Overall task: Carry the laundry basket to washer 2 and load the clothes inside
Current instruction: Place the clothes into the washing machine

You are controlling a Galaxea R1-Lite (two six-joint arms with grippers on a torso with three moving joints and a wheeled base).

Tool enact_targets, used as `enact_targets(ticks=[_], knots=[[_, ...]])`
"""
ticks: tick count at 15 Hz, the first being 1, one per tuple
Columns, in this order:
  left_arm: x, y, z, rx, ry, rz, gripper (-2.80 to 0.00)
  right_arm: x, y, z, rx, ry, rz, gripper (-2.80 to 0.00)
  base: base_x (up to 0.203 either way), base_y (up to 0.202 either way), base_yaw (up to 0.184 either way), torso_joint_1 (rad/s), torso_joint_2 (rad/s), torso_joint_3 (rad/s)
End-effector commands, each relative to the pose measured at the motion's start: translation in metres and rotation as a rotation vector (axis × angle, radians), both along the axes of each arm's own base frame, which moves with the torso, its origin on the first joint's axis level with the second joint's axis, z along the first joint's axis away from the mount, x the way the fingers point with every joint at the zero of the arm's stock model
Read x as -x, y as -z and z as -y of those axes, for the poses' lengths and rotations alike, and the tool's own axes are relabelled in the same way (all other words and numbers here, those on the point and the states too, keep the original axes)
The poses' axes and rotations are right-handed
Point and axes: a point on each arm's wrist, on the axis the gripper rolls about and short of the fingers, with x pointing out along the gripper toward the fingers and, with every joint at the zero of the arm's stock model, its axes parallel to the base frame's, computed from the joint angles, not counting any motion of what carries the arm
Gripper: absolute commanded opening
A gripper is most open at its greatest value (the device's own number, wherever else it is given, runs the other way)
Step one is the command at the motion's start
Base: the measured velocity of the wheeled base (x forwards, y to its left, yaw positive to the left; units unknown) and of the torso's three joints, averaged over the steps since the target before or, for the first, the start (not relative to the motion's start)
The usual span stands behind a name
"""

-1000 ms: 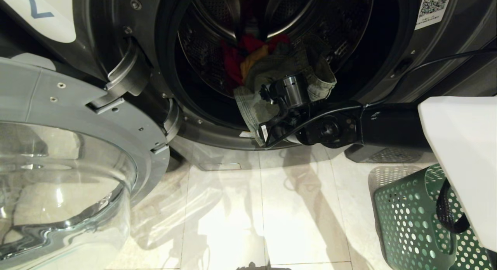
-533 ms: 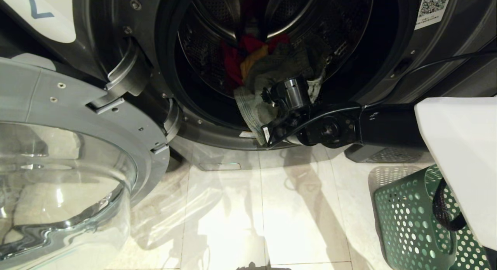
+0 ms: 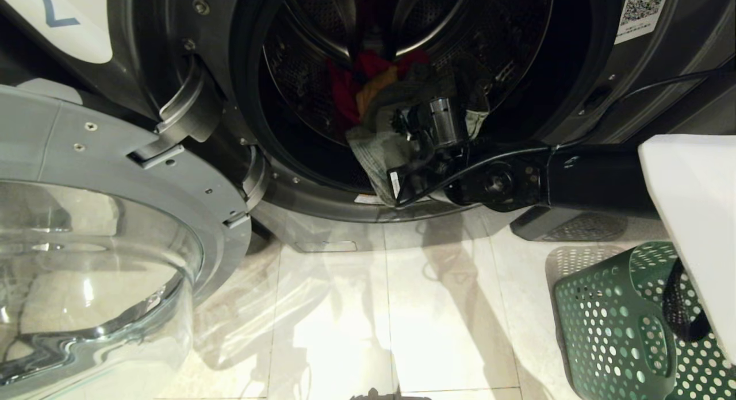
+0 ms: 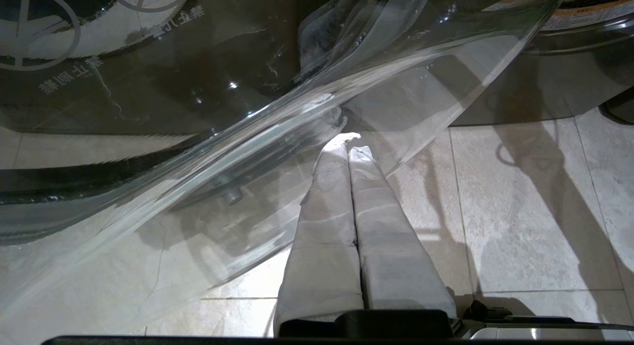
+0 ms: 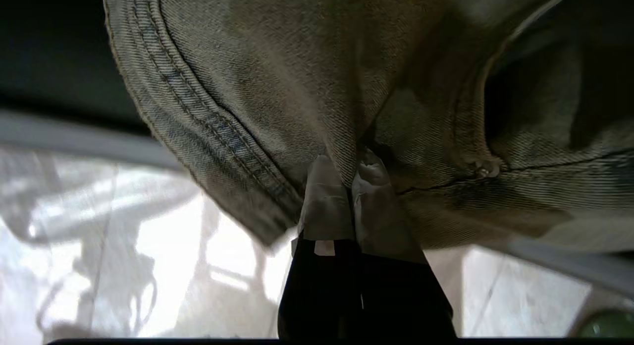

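Washer 2's drum [image 3: 310, 84] stands open, with red and yellow clothes [image 3: 368, 72] deep inside. A pair of faded jeans [image 3: 374, 153] hangs over the drum's lower lip, part in and part out. My right arm [image 3: 494, 184] reaches in from the right. Its gripper [image 5: 352, 169] is shut on a fold of the jeans [image 5: 277, 77] near a stitched hem. The green perforated laundry basket [image 3: 609, 319] stands on the floor at the lower right. My left gripper [image 4: 349, 144] is shut on nothing, parked low beside the glass door [image 4: 247, 122].
The washer's round door [image 3: 115, 227] is swung open to the left, its glass bowl bulging toward me. A cable [image 3: 661, 87] runs along the right arm. Pale floor tiles [image 3: 345, 319] lie between door and basket. A QR label [image 3: 641, 9] is on the washer front.
The right gripper's jaws have closed onto the jeans. The wrist has shifted slightly up and further into the drum mouth, and the jeans' right-hand fold has been pushed inward.
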Motion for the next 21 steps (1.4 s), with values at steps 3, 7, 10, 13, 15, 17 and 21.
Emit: enact_targets(ticks=[3, 7, 10, 13, 15, 17, 21], knots=[[-0.003, 0.011, 0.000, 0.000, 0.000, -0.041, -2.80, 0.003, -0.050, 0.004, -0.156, 0.049, 0.308, -2.80, 0.000, 0.000, 0.000, 0.000, 0.00, 0.000], [-0.003, 0.011, 0.000, 0.000, 0.000, -0.041, -2.80, 0.003, -0.078, 0.008, -0.176, 0.080, 0.636, -2.80, 0.000, 0.000, 0.000, 0.000, 0.00, 0.000], [-0.003, 0.011, 0.000, 0.000, 0.000, -0.041, -2.80, 0.002, -0.086, 0.014, -0.143, 0.113, 0.777, -2.80, 0.000, 0.000, 0.000, 0.000, 0.00, 0.000], [-0.003, 0.011, 0.000, 0.000, 0.000, -0.041, -2.80, 0.006, -0.093, 0.017, -0.187, 0.104, 0.909, 0.00, 0.000, 0.000, 0.000, 0.000, 0.00, 0.000], [-0.003, 0.011, 0.000, 0.000, 0.000, -0.041, -2.80, 0.000, -0.078, 0.009, -0.141, 0.104, 0.870, 0.00, 0.000, 0.000, 0.000, 0.000, 0.00, 0.000], [-0.003, 0.011, 0.000, 0.000, 0.000, -0.041, -2.80, -0.012, -0.055, 0.002, -0.136, 0.101, 0.674, 0.00, 0.000, 0.000, 0.000, 0.000, 0.00, 0.000], [-0.003, 0.011, 0.000, 0.000, 0.000, -0.041, -2.80, -0.004, -0.062, 0.008, -0.185, 0.148, 0.548, 0.00, 0.000, 0.000, 0.000, 0.000, 0.00, 0.000]])
